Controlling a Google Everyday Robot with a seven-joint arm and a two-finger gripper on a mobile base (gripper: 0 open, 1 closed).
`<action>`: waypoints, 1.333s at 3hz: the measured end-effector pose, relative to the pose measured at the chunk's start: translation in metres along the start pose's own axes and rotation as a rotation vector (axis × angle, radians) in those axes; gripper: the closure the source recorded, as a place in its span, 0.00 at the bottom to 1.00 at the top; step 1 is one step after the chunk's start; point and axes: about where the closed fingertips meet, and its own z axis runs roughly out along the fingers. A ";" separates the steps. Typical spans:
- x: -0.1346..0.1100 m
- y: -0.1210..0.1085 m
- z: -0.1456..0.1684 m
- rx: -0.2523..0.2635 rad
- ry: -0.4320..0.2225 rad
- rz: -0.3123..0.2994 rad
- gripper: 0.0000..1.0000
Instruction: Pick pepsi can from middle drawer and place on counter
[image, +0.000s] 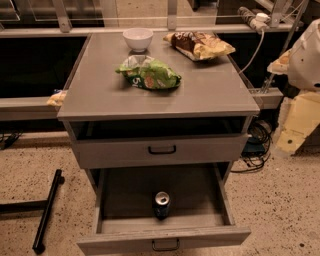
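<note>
The pepsi can (161, 204) stands upright in the middle drawer (120, 200), near the middle of its front wall. It is dark blue with a silver top. The drawer is pulled fully out at the bottom of the cabinet. The drawer above it (110, 151) is closed. The counter (210, 95) is the grey cabinet top. My gripper (298, 120) shows as white and pale yellow parts at the right edge. It is to the right of the cabinet and far from the can.
On the counter are a white bowl (138, 38), a green chip bag (148, 73) and a yellow-brown chip bag (199, 45). Cables (255, 147) lie on the floor right of the cabinet. A black bar (47, 210) lies on the floor at left.
</note>
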 end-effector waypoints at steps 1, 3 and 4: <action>0.000 0.000 0.000 0.000 0.000 0.000 0.00; 0.002 0.008 0.027 -0.017 -0.058 0.033 0.42; -0.004 0.037 0.083 -0.057 -0.156 0.079 0.65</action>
